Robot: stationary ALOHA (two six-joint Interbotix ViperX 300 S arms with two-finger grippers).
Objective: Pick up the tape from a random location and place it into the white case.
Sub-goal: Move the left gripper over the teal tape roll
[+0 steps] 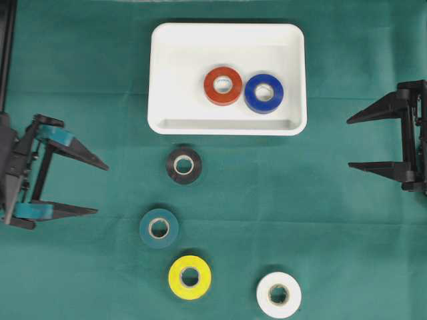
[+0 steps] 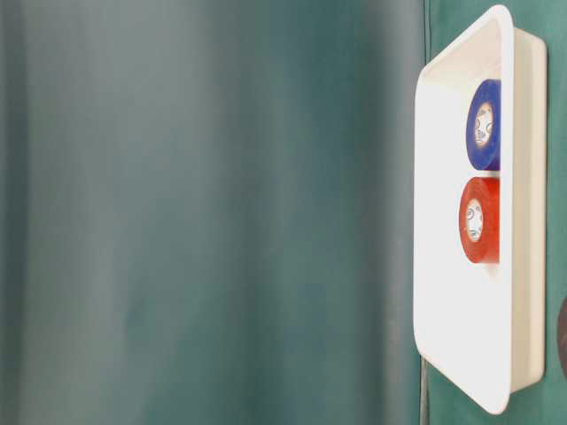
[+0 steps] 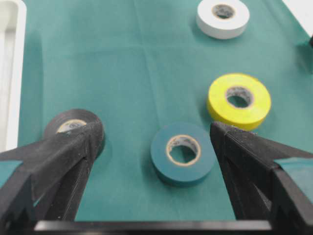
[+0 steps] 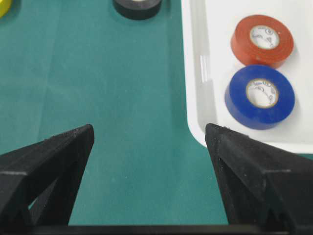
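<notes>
Shallow white plastic case [image 1: 227, 127] is holding a red tape roll [image 1: 223, 85] and a blue one [image 1: 263, 93]; black [image 1: 183, 165], teal [image 1: 159, 228], yellow [image 1: 189, 277] and white [image 1: 279, 295] rolls are waiting on the green cloth [image 1: 347, 227]. Left gripper [image 1: 93, 187] and right gripper [image 1: 348, 143] are standing spread, empty.

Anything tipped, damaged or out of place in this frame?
Nothing stands out. The red tape roll and blue tape roll lie flat in the white plastic case; the black, teal, yellow and white rolls lie flat on the green cloth.
</notes>
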